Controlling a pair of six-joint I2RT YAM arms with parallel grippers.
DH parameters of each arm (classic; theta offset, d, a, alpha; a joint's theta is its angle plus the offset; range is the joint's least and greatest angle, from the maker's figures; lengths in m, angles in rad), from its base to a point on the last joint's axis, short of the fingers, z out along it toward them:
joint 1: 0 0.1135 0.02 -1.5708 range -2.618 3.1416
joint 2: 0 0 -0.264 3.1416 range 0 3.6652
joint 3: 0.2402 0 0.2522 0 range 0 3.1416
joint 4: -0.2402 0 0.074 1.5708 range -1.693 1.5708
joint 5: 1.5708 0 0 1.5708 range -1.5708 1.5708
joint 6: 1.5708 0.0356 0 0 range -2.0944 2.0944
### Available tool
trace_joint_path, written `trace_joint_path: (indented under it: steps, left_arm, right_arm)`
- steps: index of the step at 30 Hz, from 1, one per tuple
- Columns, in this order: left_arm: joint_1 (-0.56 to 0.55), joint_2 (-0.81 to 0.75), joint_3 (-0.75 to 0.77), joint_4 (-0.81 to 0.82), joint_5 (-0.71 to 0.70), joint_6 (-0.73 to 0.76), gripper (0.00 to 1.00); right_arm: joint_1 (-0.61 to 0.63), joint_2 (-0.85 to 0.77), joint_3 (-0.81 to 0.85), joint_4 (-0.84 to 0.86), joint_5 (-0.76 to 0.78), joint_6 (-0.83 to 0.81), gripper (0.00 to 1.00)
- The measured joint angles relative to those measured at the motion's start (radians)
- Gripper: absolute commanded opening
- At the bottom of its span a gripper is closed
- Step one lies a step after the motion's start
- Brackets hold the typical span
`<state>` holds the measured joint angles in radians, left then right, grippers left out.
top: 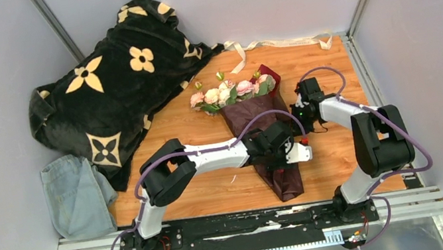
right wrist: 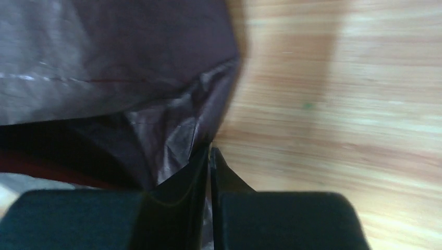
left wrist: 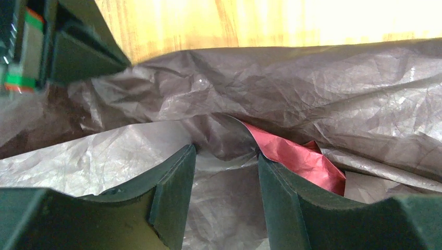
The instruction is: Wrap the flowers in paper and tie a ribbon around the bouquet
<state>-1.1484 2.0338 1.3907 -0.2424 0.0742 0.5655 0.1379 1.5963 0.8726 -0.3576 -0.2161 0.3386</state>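
The bouquet lies on the wooden table (top: 324,68): pink and cream flowers (top: 227,92) stick out of a long dark maroon paper (top: 250,110) cone that points toward the near edge. My left gripper (top: 277,156) hangs over the cone's middle. It is open (left wrist: 226,151), with its fingertips pressed into crinkled paper (left wrist: 312,88) where a red inner fold (left wrist: 297,156) shows. My right gripper (top: 299,112) sits at the cone's right edge. Its jaws (right wrist: 210,150) are pinched together on the paper's edge (right wrist: 177,135). The cream ribbon (top: 260,45) lies loose at the table's far edge.
A black blanket with cream flower prints (top: 112,88) is heaped at the back left. A blue denim cloth (top: 75,195) lies at the left, off the table. Grey walls close in on the left, right and back.
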Motion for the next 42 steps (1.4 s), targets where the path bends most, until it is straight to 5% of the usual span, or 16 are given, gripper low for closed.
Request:
trace_joint_path:
  steps: [8, 16, 25, 28, 38, 42]
  left_arm:
    - [0.020, -0.095, -0.114, -0.029, -0.008, 0.004, 0.57]
    - [0.041, -0.196, -0.257, -0.029, -0.023, 0.031, 0.57]
    - [0.041, -0.203, -0.272, -0.014, -0.032, 0.030, 0.59]
    - [0.041, -0.203, -0.272, -0.014, -0.032, 0.030, 0.59]
    - [0.041, -0.188, -0.239, -0.048, -0.036, 0.030, 0.60]
    - [0.040, -0.164, -0.188, -0.107, -0.037, 0.030, 0.60]
  right_arm:
    - [0.124, 0.010, -0.119, 0.274, -0.223, 0.158, 0.05]
    - [0.274, 0.004, -0.171, 0.401, -0.249, 0.294, 0.11]
    - [0.221, -0.151, -0.081, 0.144, -0.192, 0.121, 0.51]
    - [0.221, -0.135, -0.009, 0.148, -0.246, 0.057, 0.57]
    - [0.274, -0.092, -0.004, 0.208, -0.480, -0.079, 0.19]
    - [0.296, -0.024, -0.004, 0.254, -0.526, -0.103, 0.11]
